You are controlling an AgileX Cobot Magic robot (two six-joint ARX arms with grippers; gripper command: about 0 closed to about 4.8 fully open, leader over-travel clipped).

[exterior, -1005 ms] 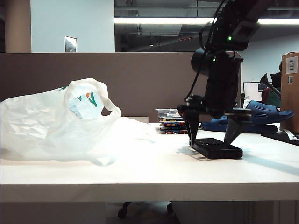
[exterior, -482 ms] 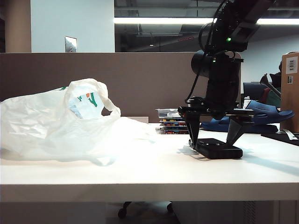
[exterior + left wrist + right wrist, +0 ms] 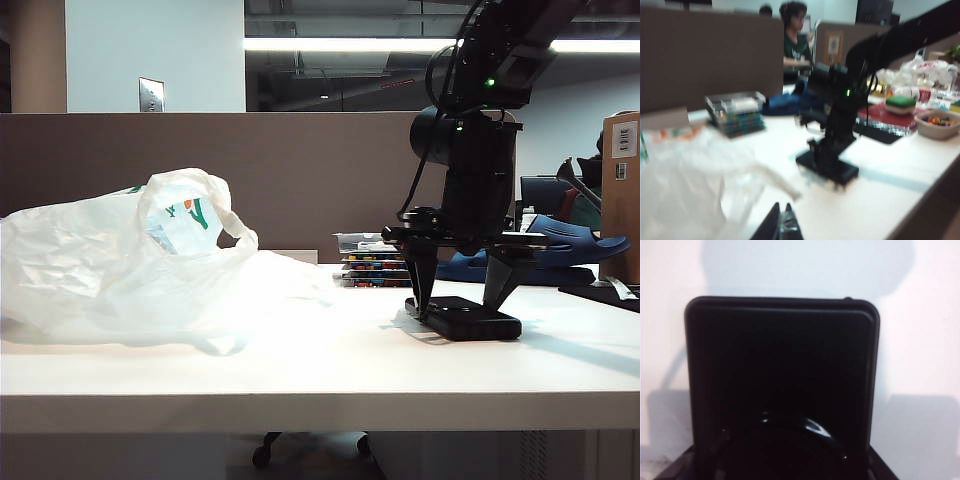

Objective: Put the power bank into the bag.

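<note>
Two fingers of the right gripper (image 3: 460, 300) point down, straddling the flat black power bank (image 3: 466, 318) on the white desk (image 3: 320, 370) at right, now clamped. Left gripper (image 3: 781, 227) is clenched. Crinkled translucent bag (image 3: 130, 270) slumps at left.

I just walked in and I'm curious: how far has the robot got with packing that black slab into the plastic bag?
Early days. Done: the right gripper has come down over the power bank, fingers either side. In hand: they have closed on it, but it lies flat on the table. Left: lifting it and carrying it to the bag. The left gripper waits shut near the bag.
</note>
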